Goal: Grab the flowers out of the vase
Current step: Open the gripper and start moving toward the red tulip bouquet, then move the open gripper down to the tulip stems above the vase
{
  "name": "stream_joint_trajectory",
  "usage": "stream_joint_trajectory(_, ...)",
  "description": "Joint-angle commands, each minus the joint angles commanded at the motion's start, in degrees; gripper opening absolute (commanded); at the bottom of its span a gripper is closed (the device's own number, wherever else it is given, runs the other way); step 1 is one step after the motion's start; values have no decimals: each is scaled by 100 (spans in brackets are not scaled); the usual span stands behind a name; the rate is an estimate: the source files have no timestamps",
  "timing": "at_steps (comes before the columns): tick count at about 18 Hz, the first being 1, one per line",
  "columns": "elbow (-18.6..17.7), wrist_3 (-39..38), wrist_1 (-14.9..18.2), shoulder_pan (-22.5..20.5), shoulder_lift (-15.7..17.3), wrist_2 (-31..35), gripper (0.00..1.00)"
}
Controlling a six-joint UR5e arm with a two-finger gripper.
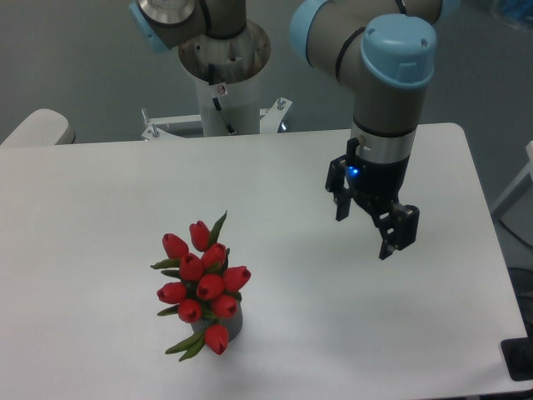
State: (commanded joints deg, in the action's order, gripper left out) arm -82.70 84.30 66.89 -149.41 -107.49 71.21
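Flowers not yet picked up.
The flowers (201, 283) sit in the vase (229, 323) at near left; the gripper (367, 229) hangs well apart to the right, jaws released and holding nothing.

White table (100, 208) — grey floor (67, 58), even light

Bunch of closed red tulip buds with green leaves and stems (201, 283) sits upright in a small dark grey ribbed cylindrical vase (231, 325), front-left area of the white tabletop (100, 208). Nine or so buds fan out wider than the vase and hide most of it; only a sliver of its right side shows. One leaf points up at top, a couple droop low-left.
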Motion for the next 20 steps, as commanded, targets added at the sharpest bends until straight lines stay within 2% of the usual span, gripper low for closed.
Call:
stream_joint_trajectory(6, -554, -185, -9, -18, 149, -888, 100)
stream_joint_trajectory(9, -1071, -421, -9, -219, 307, -1792, 100)
stream_joint_trajectory(11, -1537, -546, -131, -351, 430, -2416, 100)
stream_joint_trajectory(14, -2196, -677, -1034, -413, 501, -3164, 100)
stream_joint_trajectory(16, -2461, -975, -1545, -396, 501, -3630, 100)
stream_joint_trajectory(17, -2497, -1177, -1686, -361, 492, -3841, 100)
stream_joint_trajectory(20, -2514, -1512, -1767, -282, 440, -3975, 100)
